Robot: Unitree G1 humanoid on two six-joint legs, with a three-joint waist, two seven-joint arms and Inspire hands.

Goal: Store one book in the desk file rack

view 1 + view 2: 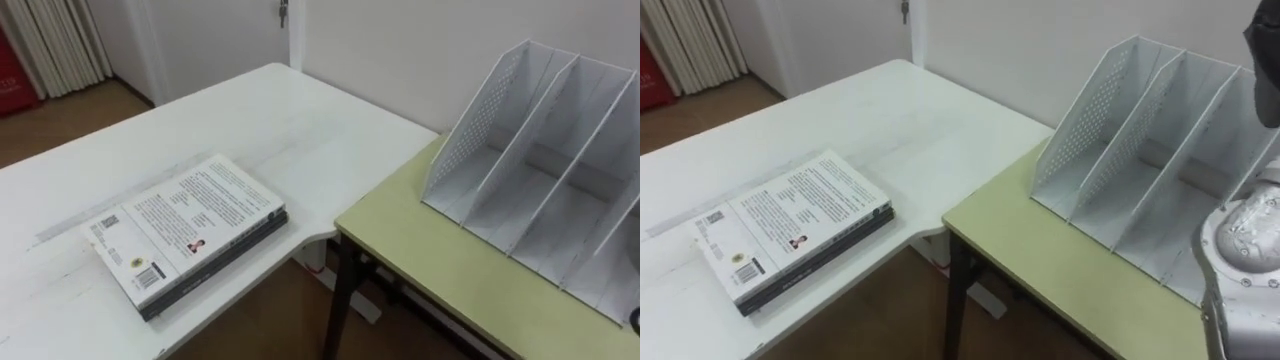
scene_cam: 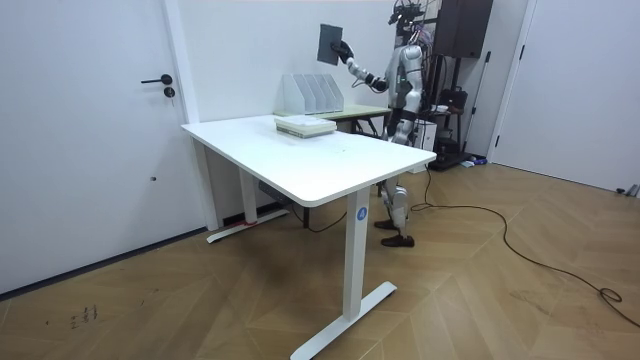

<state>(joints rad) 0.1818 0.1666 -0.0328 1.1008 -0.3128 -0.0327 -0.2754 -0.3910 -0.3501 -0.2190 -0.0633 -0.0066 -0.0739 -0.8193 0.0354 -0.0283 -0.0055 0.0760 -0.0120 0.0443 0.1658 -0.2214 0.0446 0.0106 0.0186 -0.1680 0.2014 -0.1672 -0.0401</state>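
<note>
Nearest, lower right of the right eye view: right arm (image 1: 1243, 265), reaching up toward the upper right corner. Upper centre of the room view: right hand (image 2: 347, 53) raised high, fingers closed on the edge of a dark book (image 2: 328, 42). Book held upright in the air, above the file rack (image 1: 540, 170) in the picture and not touching it. Rack standing on the green surface (image 1: 430, 275), right half of the frame, back toward the wall, dividers slanting. Lower left: stack of books (image 1: 185, 235) lying flat on the white surface (image 1: 250, 115), light cover up, near the front edge. Both surfaces close together at centre frame.
</note>
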